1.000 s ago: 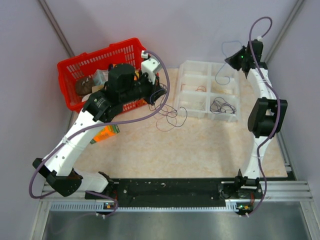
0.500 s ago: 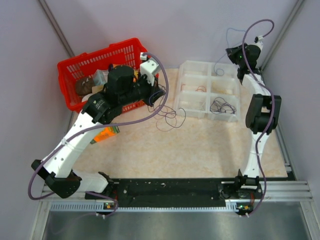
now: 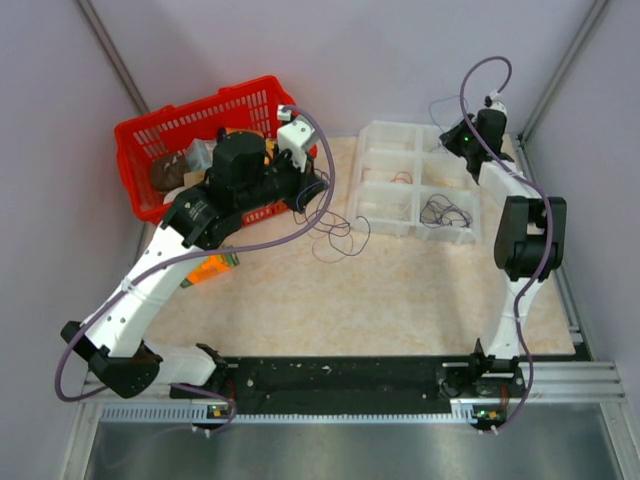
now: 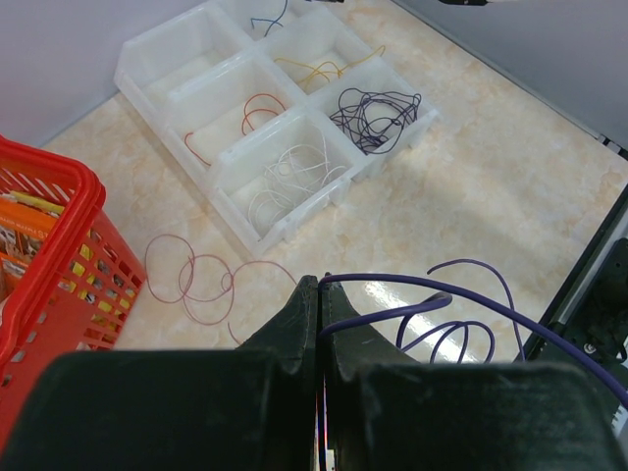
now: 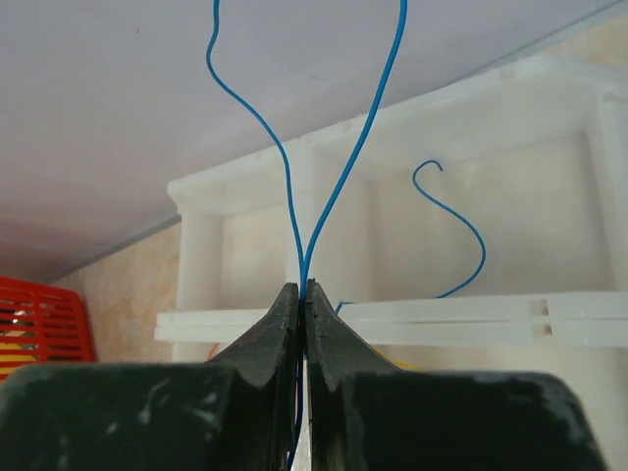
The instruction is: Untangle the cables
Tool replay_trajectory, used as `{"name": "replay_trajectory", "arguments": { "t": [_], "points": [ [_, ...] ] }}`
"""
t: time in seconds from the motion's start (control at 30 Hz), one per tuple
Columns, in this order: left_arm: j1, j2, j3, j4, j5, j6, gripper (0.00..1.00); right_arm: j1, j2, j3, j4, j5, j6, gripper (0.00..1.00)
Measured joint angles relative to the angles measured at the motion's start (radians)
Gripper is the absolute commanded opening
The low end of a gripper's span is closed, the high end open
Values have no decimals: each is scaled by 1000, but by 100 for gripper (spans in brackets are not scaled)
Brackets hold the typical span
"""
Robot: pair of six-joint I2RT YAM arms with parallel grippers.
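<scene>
Purple wire (image 4: pixel 412 279) in the L gripper (image 4: pixel 320 292): how will it handle? (M)

Hair-thin, v. light, springy. It holds its curl, and I'd guess it slips if pinched slack. Jaws are closed tight on it at the very tips, no gap. The wire runs off to the right and loops down toward the table (image 4: pixel 471 186). (K)

L arm pose? (M)

Top view: the arm reaches up and fwd from its base, wrist by the red basket (image 4: pixel 93 255). The gripper points mostly level, tipped slightly down, and looks to hang above it, not touching. Pinkish loops (image 4: pixel 196 280) lie flat just beside the basket, apart from the held strand. (K)

Where to take hold? (M)

Judgement only: near a free end, not mid-loop. Pull slow so the curls slide through and don't cinch. Too light to stay put when dragged, prob. needs the other arm as an anchor. (K)

Further back? (M)

Clear tray (image 4: pixel 147 106) with one colour per compartment: white wires (image 4: pixel 289 182), red wire (image 4: pixel 250 113), dark bundle (image 4: pixel 378 116), yellow wire (image 4: pixel 329 69). At the far end the blue wire (image 5: pixel 300 260) is clamped in the R gripper (image 5: pixel 301 292), jaws pressed together. Two strands rise from the tips, and a free end curls in front of a far compartment. R arm has its elbow high and its forearm stretched to the tray's far right corner. (K)
</scene>
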Motion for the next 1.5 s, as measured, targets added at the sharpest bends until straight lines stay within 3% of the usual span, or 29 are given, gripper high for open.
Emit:
{"name": "replay_trajectory", "arguments": {
  "t": [0.13,0.3,0.6,0.73,1.23,1.5],
  "points": [
    [3,0,-6,0,8,0,0,4,-41,35,-151,6,-30,0],
    [6,0,-7,0,26,0,0,4,-10,209,-384,10,-55,0],
    [8,0,-11,2,26,0,0,5,112,420,-608,3,-39,0],
    [8,-2,-23,4,26,-1,0,5,140,430,-685,3,-12,0],
    [10,-2,-25,4,26,-4,0,5,297,605,-763,6,115,1],
    [10,-2,-25,3,21,-5,0,5,373,681,-740,27,162,17]
  ]
}}
